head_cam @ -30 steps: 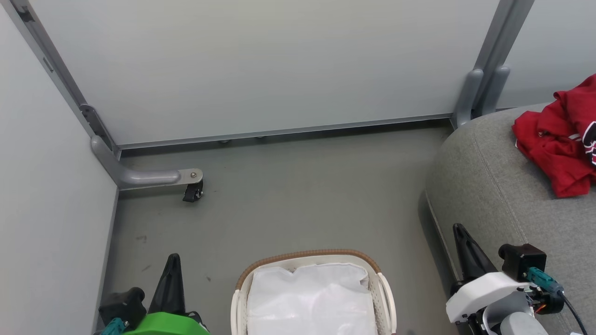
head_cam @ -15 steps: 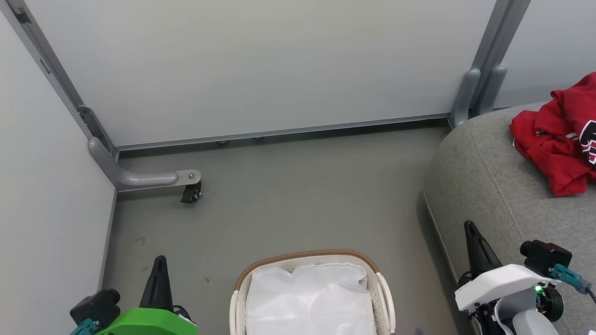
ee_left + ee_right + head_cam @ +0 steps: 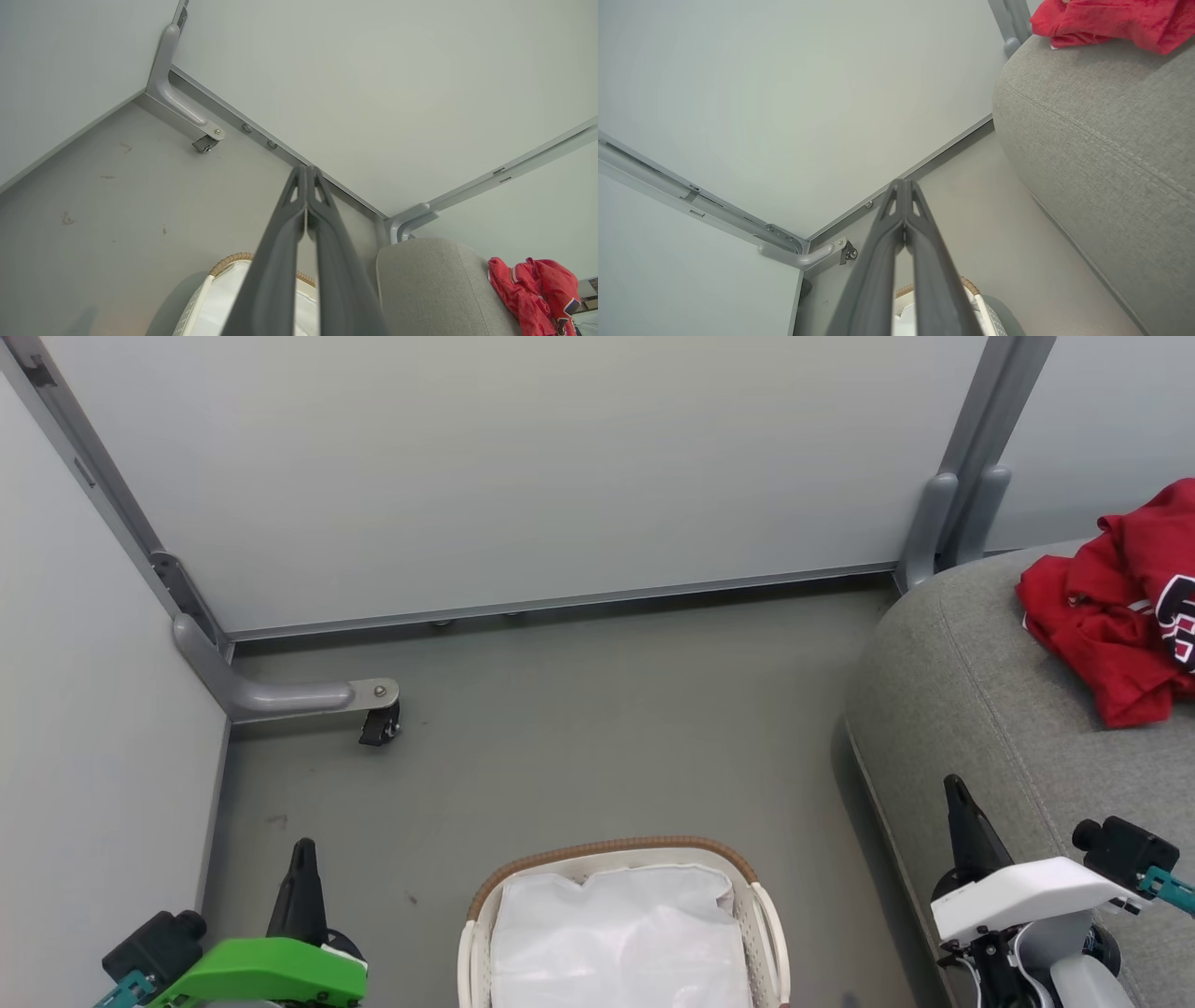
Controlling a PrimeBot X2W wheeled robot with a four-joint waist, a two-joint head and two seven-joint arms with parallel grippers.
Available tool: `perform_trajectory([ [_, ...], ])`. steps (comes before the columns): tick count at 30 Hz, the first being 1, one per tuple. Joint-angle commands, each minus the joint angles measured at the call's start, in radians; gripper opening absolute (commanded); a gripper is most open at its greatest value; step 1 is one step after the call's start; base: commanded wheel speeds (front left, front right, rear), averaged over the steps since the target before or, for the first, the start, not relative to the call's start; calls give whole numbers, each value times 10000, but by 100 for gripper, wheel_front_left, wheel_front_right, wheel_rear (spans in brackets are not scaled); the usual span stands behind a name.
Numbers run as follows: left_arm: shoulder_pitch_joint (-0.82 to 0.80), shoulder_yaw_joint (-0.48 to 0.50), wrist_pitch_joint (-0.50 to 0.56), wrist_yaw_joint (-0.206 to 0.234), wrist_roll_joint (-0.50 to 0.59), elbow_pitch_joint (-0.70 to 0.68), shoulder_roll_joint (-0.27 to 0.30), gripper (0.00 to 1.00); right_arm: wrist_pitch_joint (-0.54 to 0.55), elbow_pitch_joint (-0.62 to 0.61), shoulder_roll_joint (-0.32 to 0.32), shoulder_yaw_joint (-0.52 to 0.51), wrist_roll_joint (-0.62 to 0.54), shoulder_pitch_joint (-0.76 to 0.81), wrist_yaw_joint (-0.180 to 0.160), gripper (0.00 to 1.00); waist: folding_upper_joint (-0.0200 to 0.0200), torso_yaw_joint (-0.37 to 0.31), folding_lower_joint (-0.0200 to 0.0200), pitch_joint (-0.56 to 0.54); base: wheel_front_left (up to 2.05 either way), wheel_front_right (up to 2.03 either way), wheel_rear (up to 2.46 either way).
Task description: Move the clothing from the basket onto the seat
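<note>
Head view, clothing: the red jersey (image 3: pixel 1111 616) lies crumpled on the grey seat cushion (image 3: pixel 971 709), toward its far end and well apart from the laundry basket (image 3: pixel 607 847).
Basket: it stands on the floor (image 3: pixel 579 728) between the two arms. What shows of its inside is only the white liner (image 3: pixel 621 933), and its near part is cut off by the frame.
Left gripper: the left gripper (image 3: pixel 302 854) has its fingers pressed together with nothing in them, above the floor beside the basket.
Right gripper: the right gripper (image 3: pixel 954 789) is likewise closed and empty, over the cushion's left side.
Step in hand: probably the closing check, with the transfer seemingly done.
Doing it well: look into the hidden near part of the basket before calling it empty; red would stand out against the white liner.
Clearance: in any retreat, keep the right fingers off the cushion's seam and the left ones off the woven rim.
Jersey placement: it sits well in from the rounded edge, so slipping off looks unlikely and it needs no touching.
</note>
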Motion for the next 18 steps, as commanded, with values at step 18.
perform_trajectory([
  [18,-507,440,651,-170,-2223,-259,49,0,633,-368,-83,-252,2485,-53,-5,0,0,-84,0,-8,0,0,0],
])
